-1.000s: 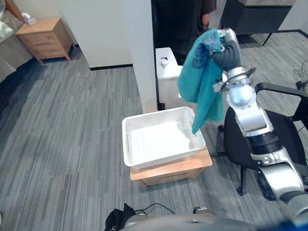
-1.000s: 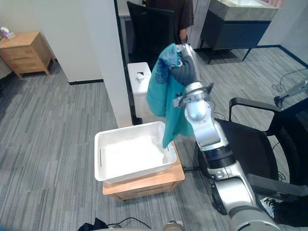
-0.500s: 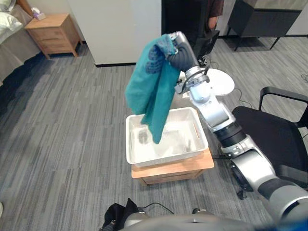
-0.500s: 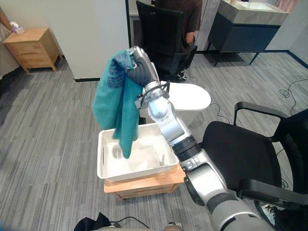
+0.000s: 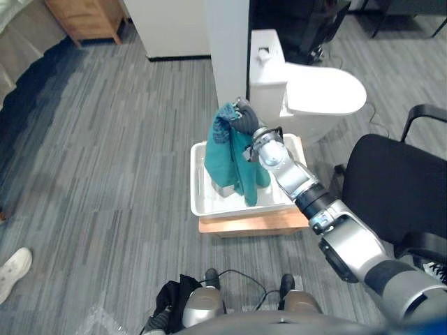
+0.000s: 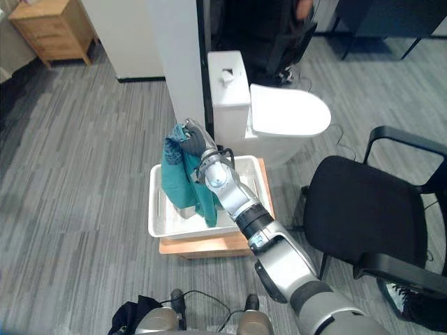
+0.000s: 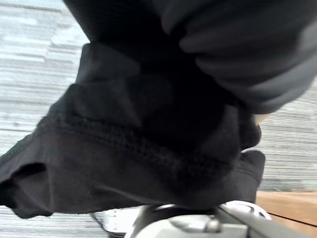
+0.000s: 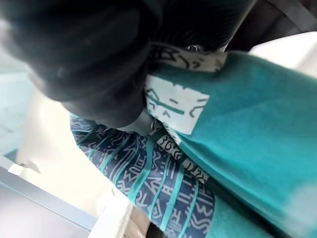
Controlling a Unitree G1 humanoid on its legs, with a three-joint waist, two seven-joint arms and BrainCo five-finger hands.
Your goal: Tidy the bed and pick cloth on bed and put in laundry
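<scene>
A teal cloth (image 5: 234,162) with a patterned band (image 8: 163,188) hangs from my right hand (image 5: 245,120), which is shut on its top edge. The cloth's lower end reaches down inside the white laundry basket (image 5: 196,188), which stands on a low wooden stool (image 5: 251,225). In the right eye view the cloth (image 6: 184,176) covers the basket's middle, below the hand (image 6: 195,135). The right wrist view has the hand's dark cover (image 8: 74,54) pressed against the cloth. My left hand's dark cover (image 7: 257,44) lies against black fabric, its fingers hidden.
A white toilet (image 5: 321,91) stands just behind the basket, beside a white pillar (image 5: 227,42). A black office chair (image 5: 391,188) is close on the right. A wooden nightstand (image 5: 84,14) sits at the far left. A person's shoe (image 5: 14,269) rests on the grey floor.
The camera has shifted. My right hand has come down with the teal cloth, from high above the basket to just over it, and the cloth's lower end now sits in the basket.
</scene>
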